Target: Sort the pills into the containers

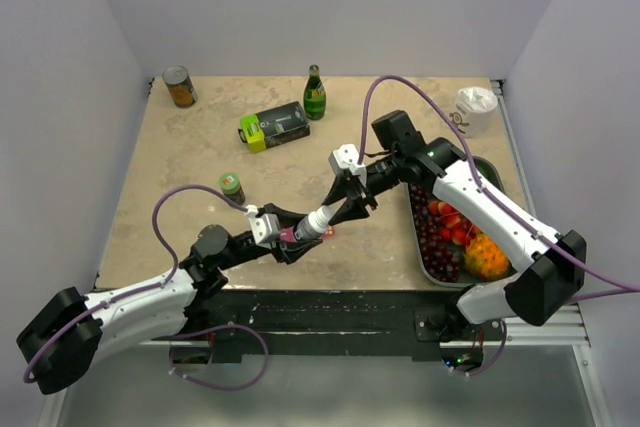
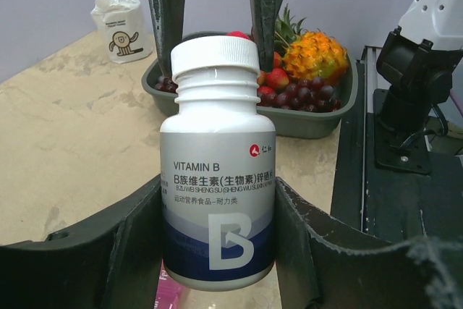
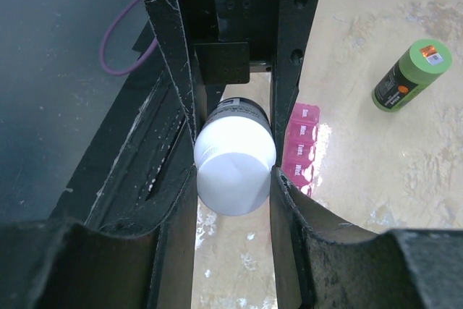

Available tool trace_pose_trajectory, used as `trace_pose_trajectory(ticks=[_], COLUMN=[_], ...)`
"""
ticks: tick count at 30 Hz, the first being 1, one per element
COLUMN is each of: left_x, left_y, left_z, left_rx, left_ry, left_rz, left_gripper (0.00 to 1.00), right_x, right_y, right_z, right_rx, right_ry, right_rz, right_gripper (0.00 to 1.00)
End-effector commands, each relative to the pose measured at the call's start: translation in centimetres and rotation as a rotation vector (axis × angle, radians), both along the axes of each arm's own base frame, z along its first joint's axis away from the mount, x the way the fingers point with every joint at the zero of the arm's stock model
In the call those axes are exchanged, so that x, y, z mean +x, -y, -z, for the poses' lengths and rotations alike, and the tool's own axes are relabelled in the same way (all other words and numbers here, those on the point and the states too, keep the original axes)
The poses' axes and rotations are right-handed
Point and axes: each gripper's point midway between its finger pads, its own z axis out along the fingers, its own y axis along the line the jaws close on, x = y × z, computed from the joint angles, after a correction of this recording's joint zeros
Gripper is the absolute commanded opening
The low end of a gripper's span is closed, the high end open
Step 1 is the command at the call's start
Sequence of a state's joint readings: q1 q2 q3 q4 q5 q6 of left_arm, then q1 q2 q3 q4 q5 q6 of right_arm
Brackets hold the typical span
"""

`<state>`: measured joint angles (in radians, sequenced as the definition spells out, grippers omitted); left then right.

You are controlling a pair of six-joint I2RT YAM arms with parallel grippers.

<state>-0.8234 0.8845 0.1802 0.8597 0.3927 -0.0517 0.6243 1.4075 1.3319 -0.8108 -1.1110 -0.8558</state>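
Near the front edge of the table (image 1: 200, 157), both hands meet on one white vitamin bottle (image 2: 217, 208), held tilted between them, cap end up. The left hand (image 1: 293, 237) pinches the bottle's body, probably to brace it. The right hand (image 3: 235, 182) is clamped on the white cap (image 2: 215, 54), likely to twist it off and free the pills. The containers (image 3: 302, 146), a pink strip with lids apparently shut, lie on the table just beside the bottle.

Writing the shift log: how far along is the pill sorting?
Done: nothing visible; no pills are out near the organiser. In hand: left gripper holds the bottle, right gripper grips its cap, still on. Left: uncapping and all the sorting.
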Motion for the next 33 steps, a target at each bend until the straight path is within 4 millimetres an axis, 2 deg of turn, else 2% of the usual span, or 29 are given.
trace_pose_trajectory(ticks=[1,8,14,18,19,26,27,30,33], left_x=[-0.2,0.5,0.8,2.4,3.1,6.9,7.4,9.0,9.9], left_y=[0.2,-0.1,-0.7,-0.6,-0.8,-1.2,-1.1,-1.6,-1.6], left_z=[-5.1,-6.0,-7.8,-8.8,-9.7,-11.1,-10.6,-11.1,-10.5], left_rx=[-0.134,-0.161,-0.219,-0.212,-0.226,-0.218,-0.207,-0.194,-0.155], left_ry=[0.096,0.087,0.124,0.155,0.166,0.233,0.227,0.233,0.234], left_rz=[0.008,-0.036,-0.068,-0.134,-0.172,-0.392,-0.417,-0.523,-0.565], left_gripper=[0.00,0.00,0.00,0.00,0.00,0.00,0.00,0.00,0.00], right_x=[-1.1,-0.9,-0.8,0.2,0.3,4.0,4.6,6.7,7.6], right_y=[-0.8,-0.9,-1.2,-2.0,-2.2,-3.8,-3.8,-3.1,-2.6], right_z=[0.4,1.9,2.7,2.9,2.9,2.7,3.0,4.3,4.4], right_rx=[0.005,-0.052,-0.075,-0.101,-0.116,-0.162,-0.174,-0.220,-0.233], right_ry=[-0.038,0.007,-0.036,-0.099,-0.167,-0.363,-0.366,-0.338,-0.304], right_rz=[-0.033,-0.004,0.037,0.126,0.170,0.474,0.511,0.646,0.696], right_gripper=[0.11,0.14,0.16,0.17,0.17,0.15,0.15,0.15,0.15])
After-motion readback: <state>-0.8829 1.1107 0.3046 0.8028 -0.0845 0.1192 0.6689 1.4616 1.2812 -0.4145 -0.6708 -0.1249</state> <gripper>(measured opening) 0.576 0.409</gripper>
